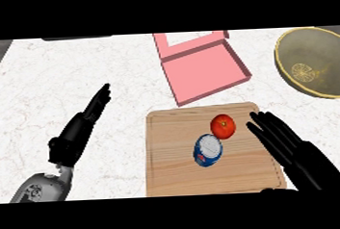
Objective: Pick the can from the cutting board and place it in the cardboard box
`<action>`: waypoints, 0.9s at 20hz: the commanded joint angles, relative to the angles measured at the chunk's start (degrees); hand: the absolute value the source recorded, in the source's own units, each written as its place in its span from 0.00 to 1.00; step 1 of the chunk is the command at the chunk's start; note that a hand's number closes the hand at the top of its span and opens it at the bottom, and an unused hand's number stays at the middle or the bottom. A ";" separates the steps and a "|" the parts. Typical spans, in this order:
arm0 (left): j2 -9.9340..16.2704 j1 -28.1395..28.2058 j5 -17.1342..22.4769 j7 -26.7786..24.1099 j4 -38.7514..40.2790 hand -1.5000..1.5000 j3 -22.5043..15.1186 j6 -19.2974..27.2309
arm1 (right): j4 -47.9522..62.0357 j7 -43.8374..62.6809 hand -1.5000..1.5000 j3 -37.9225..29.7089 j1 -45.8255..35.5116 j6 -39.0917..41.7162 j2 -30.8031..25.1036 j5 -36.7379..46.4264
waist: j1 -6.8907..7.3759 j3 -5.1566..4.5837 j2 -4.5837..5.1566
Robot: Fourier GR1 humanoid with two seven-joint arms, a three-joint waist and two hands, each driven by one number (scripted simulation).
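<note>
Right hand [291, 140], fingers straight and holding nothing, hovers beside the tomato [224, 126], which it could knock while reaching the can [208, 150].

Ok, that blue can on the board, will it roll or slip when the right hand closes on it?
The can stands upright, so a nudge may slide or tip it toward the tomato beside it. Its smooth round wall could slip between fingers. The right hand is open alongside.

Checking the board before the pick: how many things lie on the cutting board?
2: a blue can near the middle of the cutting board, and a tomato just beyond it, toward the pink box.
</note>
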 commanded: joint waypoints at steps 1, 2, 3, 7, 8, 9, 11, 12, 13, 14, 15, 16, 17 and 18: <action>-1.31 -0.72 -0.81 1.24 0.87 0.50 -0.98 0.17 | -14.30 13.80 0.00 0.86 -0.36 6.94 -5.21 8.52 | 0.21 -0.16 0.01; -2.25 1.80 -2.46 -1.01 0.50 0.50 -2.06 1.30 | -17.74 15.63 0.00 1.25 3.51 7.72 -6.25 9.36 | 0.66 -0.02 0.14; -0.84 -0.63 -0.36 0.59 -0.02 0.50 -0.12 -0.73 | -20.99 18.92 0.00 4.99 4.87 10.46 -5.58 11.46 | 0.50 -0.05 0.10; -2.85 -1.21 -2.18 1.13 -0.11 0.50 -1.55 0.18 | -28.95 28.33 0.00 4.92 3.59 23.34 -7.57 4.94 | 1.95 0.01 0.55; -1.64 -3.32 -0.77 2.90 -0.79 0.50 -0.29 -1.56 | -31.40 30.75 0.00 2.94 2.50 26.64 -8.39 0.42 | 2.08 0.00 0.64; -2.42 0.03 -2.26 1.60 -1.25 0.50 -1.71 -0.21 | -31.45 33.46 0.00 4.91 2.31 28.11 -6.50 1.01 | 2.46 0.00 0.59; -2.51 -3.85 -1.62 1.07 1.36 0.50 0.02 -1.73 | -32.64 38.70 0.00 7.00 -1.13 32.15 -2.61 0.64 | 2.45 -0.03 0.75; -3.17 -3.13 -2.59 2.59 0.83 0.50 -1.16 -1.25 | -28.04 39.19 0.00 5.32 -5.54 35.10 -0.15 -2.27 | 3.17 0.03 0.88; -2.27 -4.26 -1.02 1.43 2.42 0.50 1.55 -2.63 | -29.01 40.01 0.00 8.19 -3.18 33.52 2.52 0.24 | 2.59 0.06 0.78; -4.18 -0.92 -2.46 1.26 -0.42 0.50 -1.37 -1.27 | -27.10 41.98 0.00 7.30 -4.98 35.48 4.56 -1.23 | 3.00 0.08 0.75; -3.56 -1.07 -2.13 1.05 0.33 0.50 -0.61 -2.45 | -28.58 42.95 0.00 7.82 -4.25 36.00 5.65 -0.63 | 2.70 0.10 0.72; -2.57 -1.06 -2.20 -0.14 1.99 0.50 0.96 -2.95 | -27.44 44.50 0.00 9.16 -5.25 36.86 8.25 0.20 | 2.72 0.09 0.74; -4.95 -3.20 -3.47 -0.17 3.86 0.50 0.03 -2.41 | -24.28 44.49 0.00 7.33 -8.36 37.96 11.19 -0.82 | 2.70 0.11 0.83; -5.06 -4.83 -3.51 -0.18 4.46 0.50 1.00 -2.38 | -22.59 45.76 0.00 10.72 -7.84 36.59 14.43 2.31 | 2.58 0.12 0.80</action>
